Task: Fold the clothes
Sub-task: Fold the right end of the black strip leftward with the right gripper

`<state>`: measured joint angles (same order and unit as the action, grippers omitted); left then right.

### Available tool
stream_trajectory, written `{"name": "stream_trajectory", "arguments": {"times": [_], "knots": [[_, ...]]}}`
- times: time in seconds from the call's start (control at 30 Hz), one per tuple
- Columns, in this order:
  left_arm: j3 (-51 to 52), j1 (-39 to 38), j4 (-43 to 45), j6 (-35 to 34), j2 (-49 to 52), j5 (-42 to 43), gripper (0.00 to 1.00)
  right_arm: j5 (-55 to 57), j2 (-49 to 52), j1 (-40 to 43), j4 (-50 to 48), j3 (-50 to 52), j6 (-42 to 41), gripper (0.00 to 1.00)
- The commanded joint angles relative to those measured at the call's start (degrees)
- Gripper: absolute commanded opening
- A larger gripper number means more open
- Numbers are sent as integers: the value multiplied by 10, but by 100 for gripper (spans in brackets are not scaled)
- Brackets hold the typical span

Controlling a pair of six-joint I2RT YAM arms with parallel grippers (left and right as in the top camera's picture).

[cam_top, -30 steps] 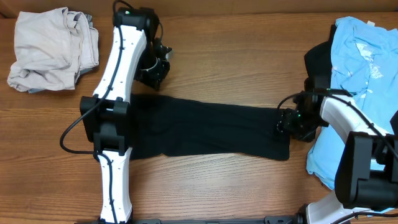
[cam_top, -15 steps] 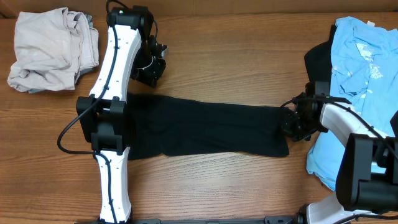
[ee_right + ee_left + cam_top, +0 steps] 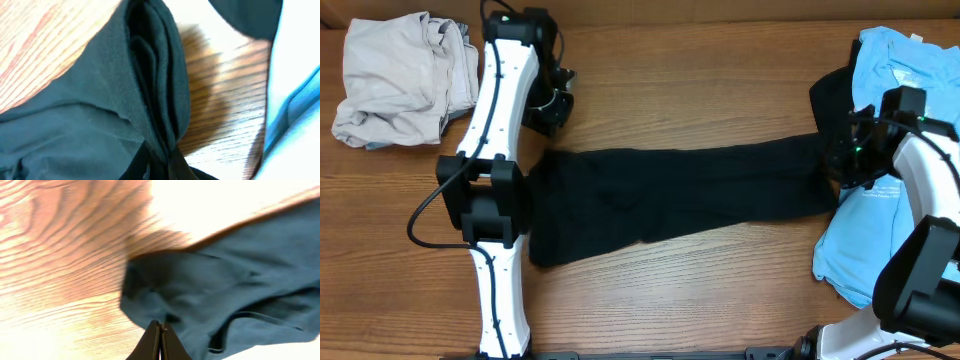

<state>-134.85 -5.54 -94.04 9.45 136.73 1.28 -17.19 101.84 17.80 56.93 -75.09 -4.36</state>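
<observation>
Black T-shirt (image 3: 670, 195): one, laid out lengthwise across the middle of the table (image 3: 720, 90). Its right end is clamped, bunched in folds, between the closed jaws of the right gripper (image 3: 161, 165). Left gripper (image 3: 160, 336): jaws pressed fully together near the shirt's left end; no cloth is caught. Light-blue printed tee (image 3: 905, 80): one, at the right edge. Cream garment (image 3: 400, 80): one, crumpled, at the far left corner. Grippers: two.

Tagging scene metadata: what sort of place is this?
Probably a robot lab bench set for laundry folding: wood-grain tabletop, white robot arms left and right, a stretched-out black fabric T-shirt, a crumpled cream garment.
</observation>
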Motion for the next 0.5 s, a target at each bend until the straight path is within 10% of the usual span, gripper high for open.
{"name": "stream_trajectory", "arguments": {"times": [0.0, 0.47], "knots": [[-16, 14, 3, -14, -20, -14, 4, -23, -2, -6, 9, -28, 34, 4], [-145, 19, 10, -14, -23, 20, 4, -26, -57, -92, 52, -53, 35, 4]]}}
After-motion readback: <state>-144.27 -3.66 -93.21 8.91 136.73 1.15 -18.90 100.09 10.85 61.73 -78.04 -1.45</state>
